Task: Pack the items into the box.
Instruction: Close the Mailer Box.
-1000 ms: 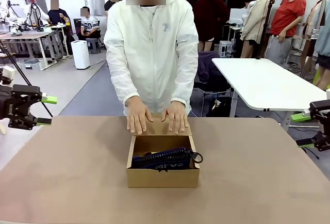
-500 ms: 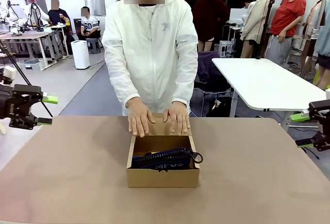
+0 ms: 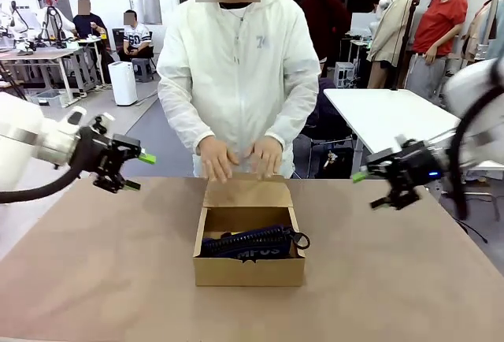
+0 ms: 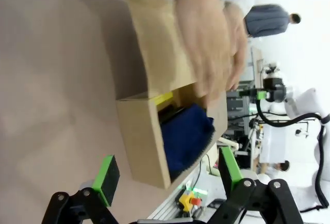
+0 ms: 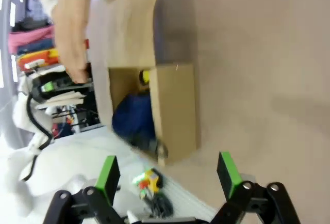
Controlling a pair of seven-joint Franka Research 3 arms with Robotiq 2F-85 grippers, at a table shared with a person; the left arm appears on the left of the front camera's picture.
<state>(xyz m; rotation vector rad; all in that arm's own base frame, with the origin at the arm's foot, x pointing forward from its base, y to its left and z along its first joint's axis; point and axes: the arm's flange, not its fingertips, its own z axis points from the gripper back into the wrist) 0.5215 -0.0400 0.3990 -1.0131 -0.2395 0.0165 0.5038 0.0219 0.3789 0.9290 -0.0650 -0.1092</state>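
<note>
Between the left pincer point(image 3: 139, 172) and right pincer point(image 3: 368, 190), both spread and empty, the box point(image 3: 249, 268) rests on the surface point(image 3: 94, 263), pencil case point(image 3: 253, 252) inside. Cardboard: probably light, thin, creasable; grip flap point(image 3: 247, 193) by its edge.

Front view, lower centre: white letters "MPUS" on the navy pencil case point(image 3: 253, 250) lying in the box point(image 3: 248, 273) — start of the word is cut off by the box's front wall. Upper centre: small pale mark on chest of the person's white jacket point(image 3: 236, 74), poss. a digit, too small to read. Upper left, bkgd: dark no. on a seated person's white jersey point(image 3: 136, 39) — approx. "50", not certain.
</note>
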